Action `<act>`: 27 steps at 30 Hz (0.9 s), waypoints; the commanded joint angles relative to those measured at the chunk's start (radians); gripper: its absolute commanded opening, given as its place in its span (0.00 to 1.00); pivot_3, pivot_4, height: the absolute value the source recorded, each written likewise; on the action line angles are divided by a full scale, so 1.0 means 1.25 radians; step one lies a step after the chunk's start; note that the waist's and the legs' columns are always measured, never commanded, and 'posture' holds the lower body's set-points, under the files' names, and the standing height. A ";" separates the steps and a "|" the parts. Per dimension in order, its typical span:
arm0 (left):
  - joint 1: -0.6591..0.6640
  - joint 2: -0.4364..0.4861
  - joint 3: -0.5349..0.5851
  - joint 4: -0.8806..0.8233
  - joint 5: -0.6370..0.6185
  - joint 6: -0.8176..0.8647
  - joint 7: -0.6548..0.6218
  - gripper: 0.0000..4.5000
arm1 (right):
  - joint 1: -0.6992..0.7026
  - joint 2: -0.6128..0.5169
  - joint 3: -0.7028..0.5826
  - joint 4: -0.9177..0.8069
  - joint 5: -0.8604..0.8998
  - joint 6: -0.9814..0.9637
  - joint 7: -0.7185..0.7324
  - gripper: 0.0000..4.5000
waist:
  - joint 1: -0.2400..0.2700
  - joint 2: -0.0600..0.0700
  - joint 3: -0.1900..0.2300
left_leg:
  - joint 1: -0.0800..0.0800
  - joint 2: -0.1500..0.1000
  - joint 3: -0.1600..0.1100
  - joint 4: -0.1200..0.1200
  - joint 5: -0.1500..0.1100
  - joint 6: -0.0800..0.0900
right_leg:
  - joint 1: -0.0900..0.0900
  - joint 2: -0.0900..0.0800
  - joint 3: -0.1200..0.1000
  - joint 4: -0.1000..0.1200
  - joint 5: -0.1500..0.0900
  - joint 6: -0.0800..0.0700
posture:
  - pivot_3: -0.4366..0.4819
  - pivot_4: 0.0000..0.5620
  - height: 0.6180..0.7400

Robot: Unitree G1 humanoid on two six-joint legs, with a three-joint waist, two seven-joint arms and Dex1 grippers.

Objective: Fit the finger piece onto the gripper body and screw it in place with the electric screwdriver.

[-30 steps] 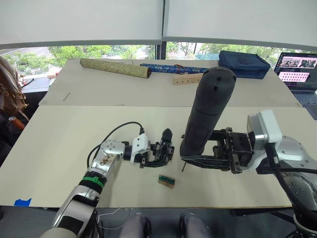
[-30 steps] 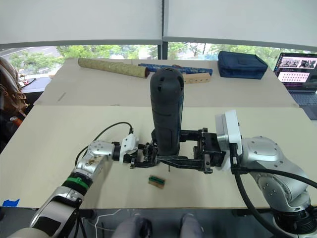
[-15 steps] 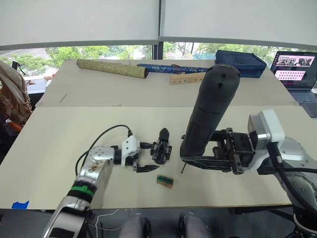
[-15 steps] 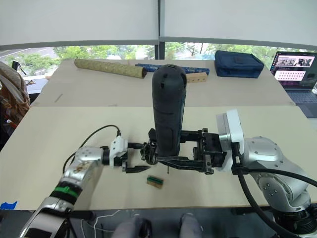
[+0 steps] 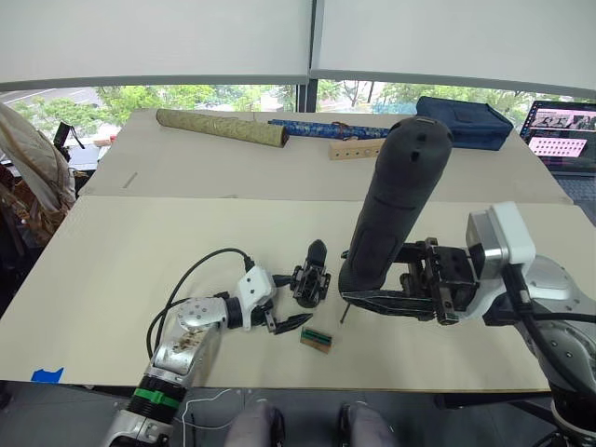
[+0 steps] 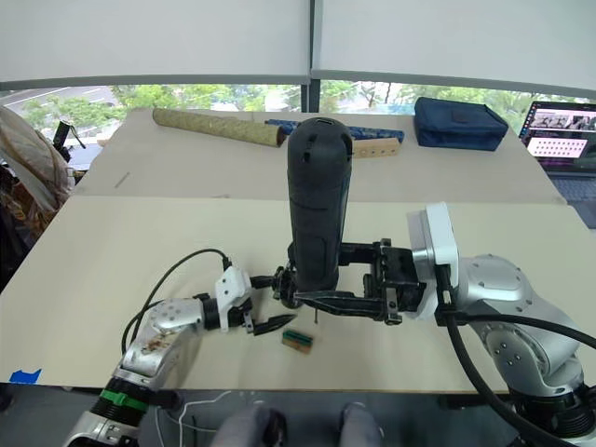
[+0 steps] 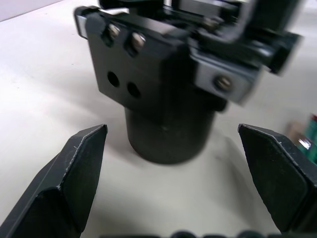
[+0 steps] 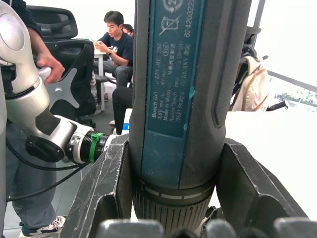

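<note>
A pale beige worktop (image 5: 112,279) runs across the scene beneath a row of windows. The right hand (image 5: 396,300) comes in from the right and clamps its two black fingers around the lower end of the electric screwdriver (image 5: 391,209), a thick black cylinder held nearly upright and leaning a little to the right, with its thin metal bit pointing down well above the worktop. In the right wrist view the fingers press against both sides of the tool's barrel. The left hand (image 5: 284,321) lies low over the worktop near its front edge, fingers spread apart and holding nothing. The gripper body (image 5: 310,277), a small black blocky mechanism with a pointed finger sticking upward, stands on the worktop just beyond the left hand's fingertips, between the two hands and apart from both. In the left wrist view it sits between the spread fingers without touching them. A small tan-and-green block (image 5: 316,339) lies just in front of it. At the far side of the worktop lie an olive rolled tube (image 5: 220,128), a dark blue bag (image 5: 463,121) and an open laptop (image 5: 561,128).
</note>
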 commanded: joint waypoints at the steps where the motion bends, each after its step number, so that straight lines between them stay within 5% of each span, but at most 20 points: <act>1: 0.006 -0.015 -0.030 -0.029 0.010 0.018 0.019 1.00 | -0.017 0.003 -0.024 -0.016 0.006 -0.015 0.000 0.43 | 0.000 0.000 0.000 | 0.000 0.000 0.000 0.000 0.000 0.000 | 0.000 0.000 0.000 0.000 0.000 0.000 | 0.48 0.27 1.00; 11: -0.005 -0.034 -0.055 -0.003 0.042 0.025 0.054 1.00 | -0.007 -0.003 -0.032 -0.029 0.007 -0.011 -0.010 0.43 | 0.004 0.000 0.000 | 0.000 0.000 0.000 0.000 0.000 0.000 | 0.000 0.000 0.000 0.000 0.000 0.000 | 0.48 0.27 1.00; 16: -0.008 -0.028 -0.050 0.017 0.047 0.030 0.060 0.52 | -0.008 -0.003 -0.031 -0.029 0.006 -0.011 -0.014 0.43 | 0.005 0.000 0.000 | 0.000 0.000 0.000 0.000 0.000 0.000 | 0.000 0.000 0.000 0.000 0.000 0.000 | 0.48 0.27 1.00; 27: -0.076 0.000 -0.057 0.092 0.034 -0.006 -0.031 0.51 | -0.009 -0.003 -0.028 -0.027 0.007 -0.011 -0.014 0.43 | 0.005 0.000 0.000 | 0.000 0.000 0.000 0.002 0.000 0.000 | 0.000 0.000 0.000 0.001 0.000 0.000 | 0.48 0.27 1.00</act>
